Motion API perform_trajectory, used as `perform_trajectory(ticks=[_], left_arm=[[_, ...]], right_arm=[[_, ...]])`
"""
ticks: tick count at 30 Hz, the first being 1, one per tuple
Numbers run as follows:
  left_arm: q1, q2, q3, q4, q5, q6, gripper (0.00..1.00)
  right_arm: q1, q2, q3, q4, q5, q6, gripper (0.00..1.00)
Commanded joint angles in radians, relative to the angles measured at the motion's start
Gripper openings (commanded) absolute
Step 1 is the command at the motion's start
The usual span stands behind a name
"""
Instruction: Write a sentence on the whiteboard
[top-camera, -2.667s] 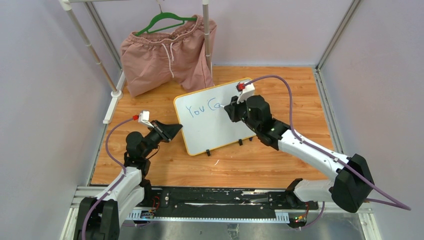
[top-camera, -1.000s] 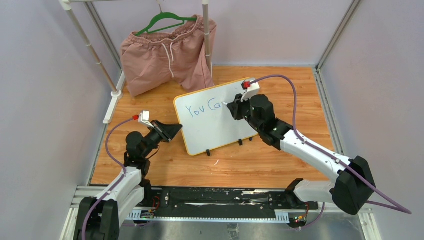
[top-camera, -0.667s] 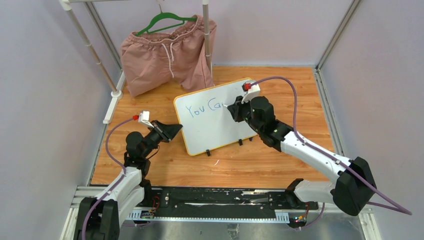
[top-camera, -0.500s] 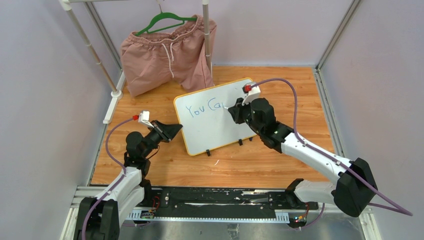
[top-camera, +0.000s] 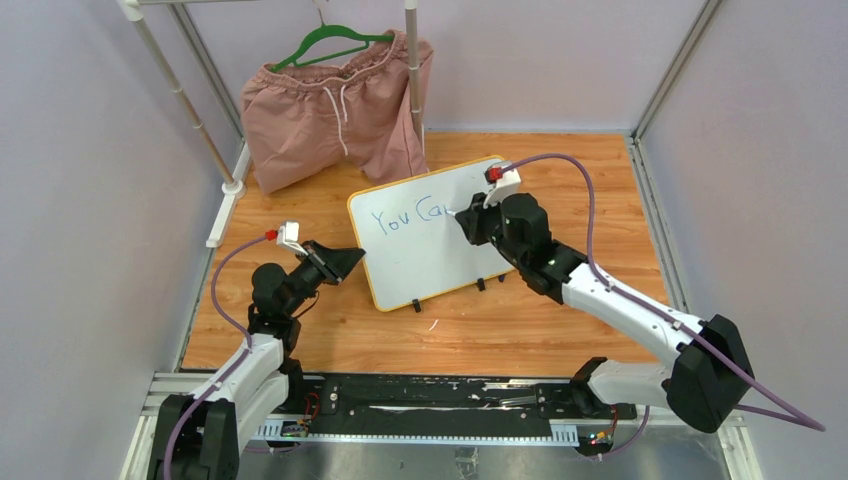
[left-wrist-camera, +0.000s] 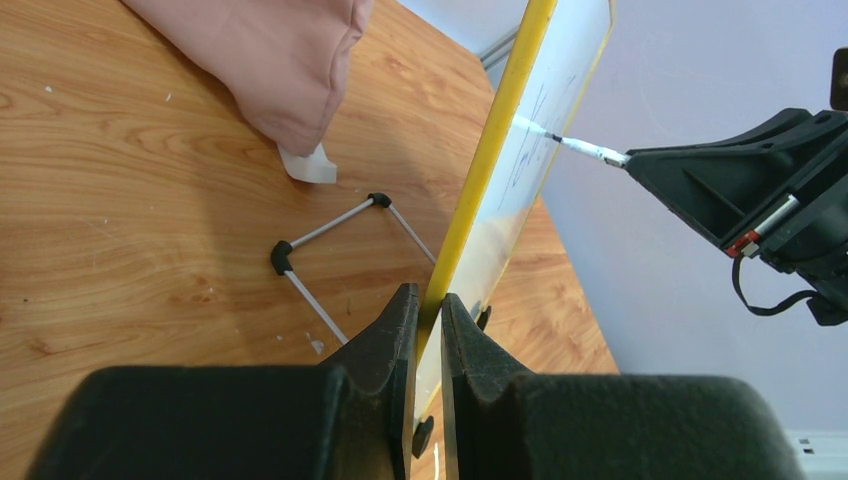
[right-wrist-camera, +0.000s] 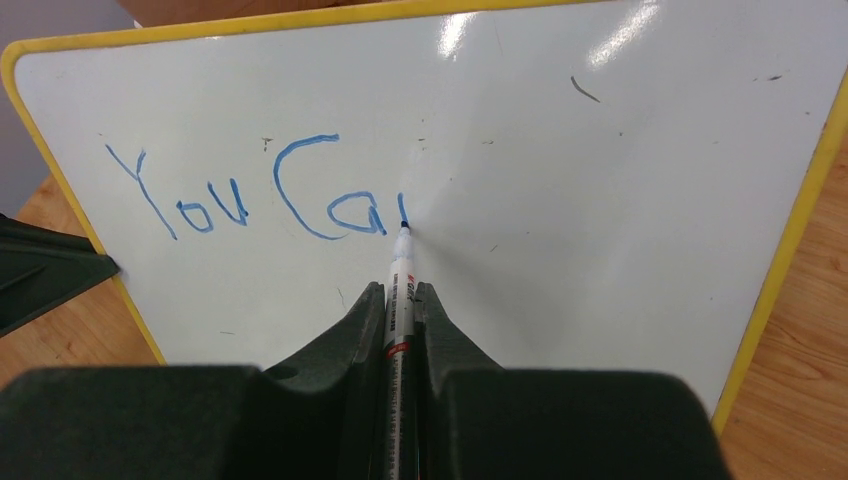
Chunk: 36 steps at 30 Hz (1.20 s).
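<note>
The whiteboard (top-camera: 425, 262) stands propped at a tilt in the middle of the tabletop (top-camera: 480, 330), in front of pink shorts (top-camera: 330, 110) hanging from a rail. The left tool (left-wrist-camera: 425, 300) is pinched shut on the board's yellow left edge. The right tool (right-wrist-camera: 398, 292) is closed tight around a marker (right-wrist-camera: 401, 268), whose tip touches the board just after the blue sentence (right-wrist-camera: 280, 180), which sits in the upper left of the white face and reads "You Ca" with a short stroke beside the "a".
</note>
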Motion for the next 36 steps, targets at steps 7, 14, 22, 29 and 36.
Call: perform_trajectory(ticks=[7,14,22,29,36], left_arm=[[-0.003,-0.016,-0.003,0.050,0.004,-0.007,0.00],[-0.002,-0.017,-0.003,0.050,0.005,-0.007,0.00],[-0.002,-0.018,-0.004,0.050,0.005,-0.008,0.00],[-0.002,-0.018,-0.003,0.050,0.004,-0.008,0.00],[-0.002,-0.018,-0.001,0.050,0.005,-0.008,0.00]], right_arm=[[-0.014,0.022,0.068,0.002,0.011,-0.018,0.00],[-0.033,0.026,0.084,-0.001,0.009,-0.020,0.00],[-0.048,0.023,0.082,-0.017,0.012,-0.019,0.00],[-0.055,0.001,0.053,-0.026,0.017,-0.015,0.00],[-0.055,-0.019,0.021,-0.031,0.014,-0.009,0.00]])
